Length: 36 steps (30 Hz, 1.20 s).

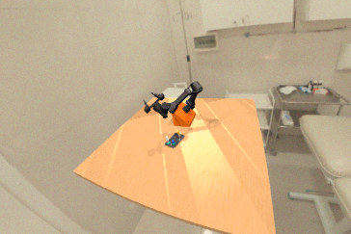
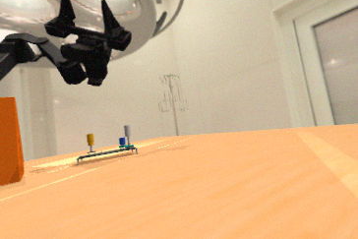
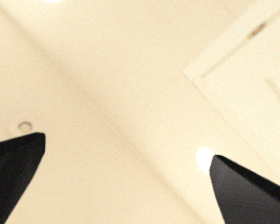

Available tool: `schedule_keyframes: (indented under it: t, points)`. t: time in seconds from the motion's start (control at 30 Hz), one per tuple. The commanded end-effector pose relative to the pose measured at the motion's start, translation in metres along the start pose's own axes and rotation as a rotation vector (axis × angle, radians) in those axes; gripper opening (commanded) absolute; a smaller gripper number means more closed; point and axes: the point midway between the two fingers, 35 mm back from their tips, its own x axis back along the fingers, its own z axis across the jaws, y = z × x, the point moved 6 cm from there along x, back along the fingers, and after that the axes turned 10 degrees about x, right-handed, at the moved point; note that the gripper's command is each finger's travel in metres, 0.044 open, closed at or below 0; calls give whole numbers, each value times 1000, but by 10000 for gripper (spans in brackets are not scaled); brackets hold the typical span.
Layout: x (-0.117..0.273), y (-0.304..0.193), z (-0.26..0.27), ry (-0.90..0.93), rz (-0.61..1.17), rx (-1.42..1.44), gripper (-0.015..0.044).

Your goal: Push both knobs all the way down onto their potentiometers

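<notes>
table [image 2: 221, 191] edge nearest | circuit board [image 2: 105, 153] mid-table, far from edges | fingers [image 2: 66, 6] spread, empty, high above board

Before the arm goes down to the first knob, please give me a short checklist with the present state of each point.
1. Tool open and holding nothing: ok, fingers stand wide apart.
2. Tool pointing at the board: not ok, fingertips point upward; the wrist view shows only wall and ceiling.
3. Tool apart from the circuit board: ok, it hangs well above it.
4. Yellow knob and grey knob pushed down: not ok, both stand high on their shafts.
5. Potentiometers attached to the board: cannot tell, too small.
6. Orange block beside the path: ok, it stands apart from the board.
</notes>
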Motion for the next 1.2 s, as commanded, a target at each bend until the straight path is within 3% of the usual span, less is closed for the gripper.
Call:
schedule_keyframes:
  t: [0.0, 0.47, 1.17]
  points:
    - [0, 0, 0, -2, 1, 5, 374]
    - [2, -7, -19, -181, 72, 425, 6]
    - [17, -10, -44, -459, 272, 1066, 0]
